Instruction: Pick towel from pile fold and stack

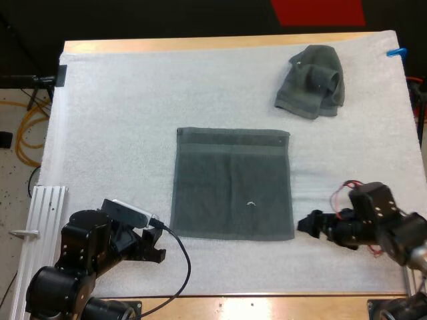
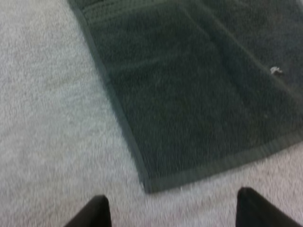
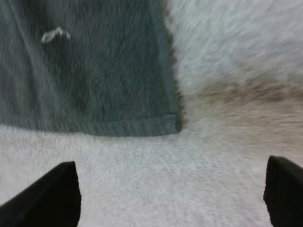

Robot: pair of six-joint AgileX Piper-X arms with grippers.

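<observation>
My left gripper (image 1: 156,244) is open wide and holds nothing, and its two black fingers (image 2: 97,213) are over the white mat (image 1: 120,107), just by the near left corner of the flat towel (image 1: 232,183). My right gripper (image 1: 304,224) is open wide and empty too, just by the near right corner of the same towel. The flat towel lies spread out in the middle of the mat, and a crumpled towel (image 1: 311,81) sits well apart from it, near the mat's far right corner.
</observation>
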